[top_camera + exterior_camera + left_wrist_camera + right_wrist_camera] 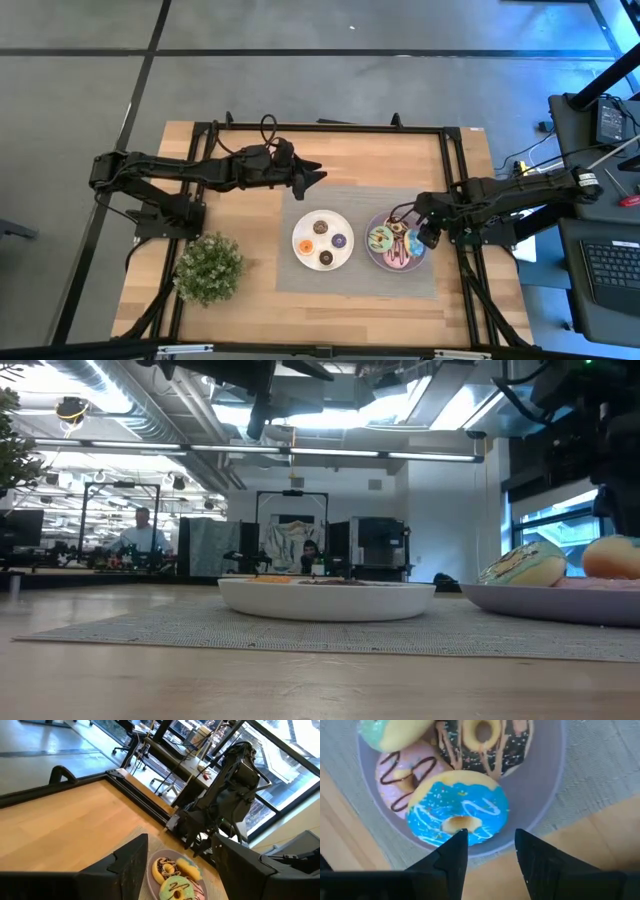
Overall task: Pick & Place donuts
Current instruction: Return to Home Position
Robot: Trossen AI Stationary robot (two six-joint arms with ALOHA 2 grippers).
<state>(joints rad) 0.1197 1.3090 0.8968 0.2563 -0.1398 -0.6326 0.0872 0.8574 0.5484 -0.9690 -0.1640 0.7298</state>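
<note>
My right fingers (pixel 457 851) hang parted over the near rim of the round purple plastic plate (pixel 551 780), gap moderate, gripping nothing. The large blue-iced toy ring donut (pixel 457 812) lies tilted on that plate just beneath them. It looks released and settled, so I judge the placing done and only the pull-back home left. It leans against the pink dark-striped donut (pixel 402 775), with the brown sprinkled donut (pixel 480 740) and the green-iced donut (pixel 390 732) beyond it. All four crowd the one plate and touch each other, large ones sorted together. Next over on the grey woven mat (pixel 360 282) sits the round white plate (pixel 298 232), which carries the tiny rings: orange (pixel 305 246), purple (pixel 339 241) and two dark ones, spaced apart. Farther off, my left fingers (pixel 134 859) hover spread wide and empty above the bare wooden surface (pixel 240 215), parked clear of both plates. The small green potted plant (pixel 210 267) stands at the near left corner.
</note>
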